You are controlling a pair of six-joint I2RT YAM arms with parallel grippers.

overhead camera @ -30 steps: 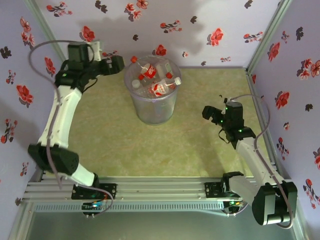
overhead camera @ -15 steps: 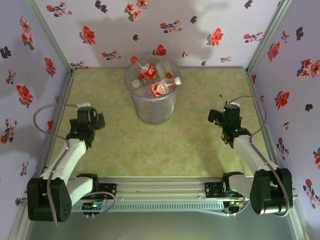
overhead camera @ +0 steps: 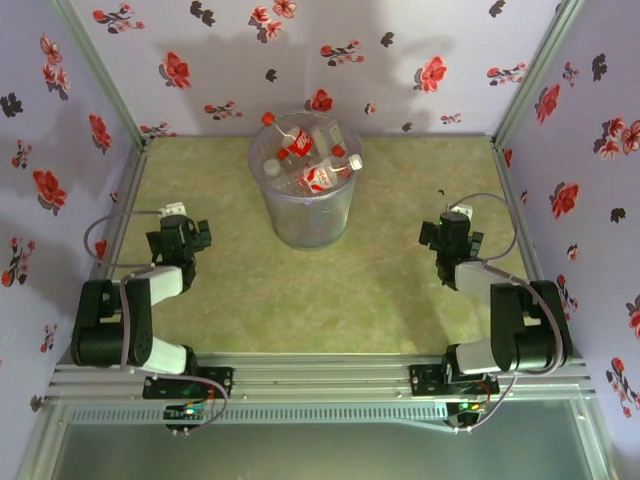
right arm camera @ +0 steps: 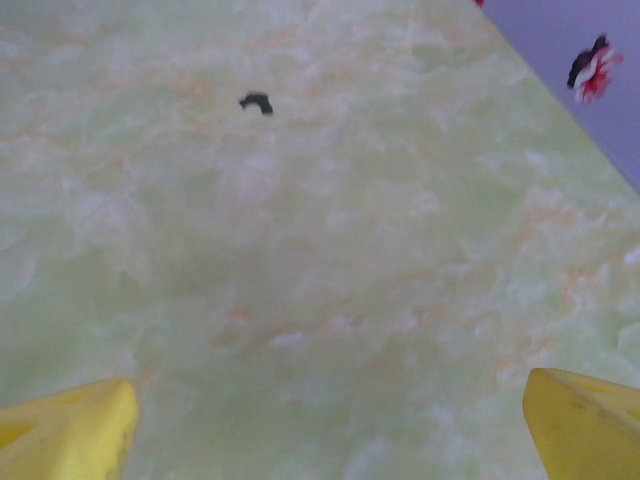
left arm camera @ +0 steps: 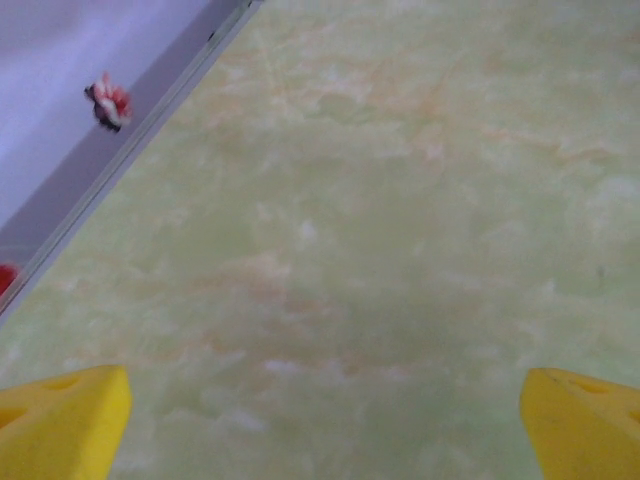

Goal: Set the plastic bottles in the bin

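From above, you saw the plastic bottles point(overhead camera: 320, 177) inside the bin point(overhead camera: 303, 222), far-centre on the bench point(overhead camera: 350, 290). Your wrist cameras showed left jaws and right jaws wide apart, plus a dark speck point(right arm camera: 257, 102).

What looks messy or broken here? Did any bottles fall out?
Nothing is spilled or broken. The bottles lie jumbled inside the bin, which stands upright. The only odd thing is a small dark speck on the table ahead of the right gripper; it is too small to identify.
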